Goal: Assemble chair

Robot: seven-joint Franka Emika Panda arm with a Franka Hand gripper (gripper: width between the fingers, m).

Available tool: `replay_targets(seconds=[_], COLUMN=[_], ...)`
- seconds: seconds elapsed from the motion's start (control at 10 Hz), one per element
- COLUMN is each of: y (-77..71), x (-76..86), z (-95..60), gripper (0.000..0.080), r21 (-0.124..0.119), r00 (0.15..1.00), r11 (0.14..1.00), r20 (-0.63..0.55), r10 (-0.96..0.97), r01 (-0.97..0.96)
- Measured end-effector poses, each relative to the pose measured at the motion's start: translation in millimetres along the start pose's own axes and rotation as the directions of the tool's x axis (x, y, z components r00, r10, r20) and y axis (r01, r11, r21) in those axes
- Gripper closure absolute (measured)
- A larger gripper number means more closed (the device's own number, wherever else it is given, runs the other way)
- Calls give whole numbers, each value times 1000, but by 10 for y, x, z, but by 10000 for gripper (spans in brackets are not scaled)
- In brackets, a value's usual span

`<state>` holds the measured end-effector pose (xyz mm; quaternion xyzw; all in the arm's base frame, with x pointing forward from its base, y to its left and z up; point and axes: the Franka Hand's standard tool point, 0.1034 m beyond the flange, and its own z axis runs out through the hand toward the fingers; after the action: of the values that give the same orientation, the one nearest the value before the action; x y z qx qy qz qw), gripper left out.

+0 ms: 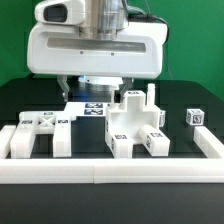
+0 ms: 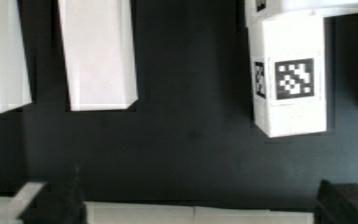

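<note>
The chair's white tagged pieces lie loose on the black table. A tall chunky block (image 1: 133, 122) stands in the middle, a small cube (image 1: 196, 117) at the exterior view's right, and leg blocks (image 1: 42, 131) at its left. In the wrist view a long block with a square tag (image 2: 286, 85) lies beside two plain white pieces (image 2: 105, 55). My gripper (image 1: 95, 90) hangs above the table in front of these pieces, touching none. It is open (image 2: 202, 200), with only dark table and a strip of white rail between its two dark fingers (image 2: 60, 197).
Long white border rails (image 1: 110, 171) fence the table at the front and both sides; the front rail (image 2: 194, 213) shows a seam in the wrist view. The marker board (image 1: 90, 108) lies flat under the arm. A green backdrop stands behind.
</note>
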<state>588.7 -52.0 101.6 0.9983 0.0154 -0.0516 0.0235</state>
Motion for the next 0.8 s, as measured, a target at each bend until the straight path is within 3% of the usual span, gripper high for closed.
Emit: replay_targets(seconds=[0.3, 0.6, 0.8], y=[34, 316, 444], x=[-13, -309, -357], z=[0, 59, 119], gripper=[150, 150, 150], r21=[1, 9, -10], r00=[1000, 994, 991], r11=[1000, 995, 994], r20=[-4, -40, -78], r10=[-31, -98, -108], r01=[31, 98, 108])
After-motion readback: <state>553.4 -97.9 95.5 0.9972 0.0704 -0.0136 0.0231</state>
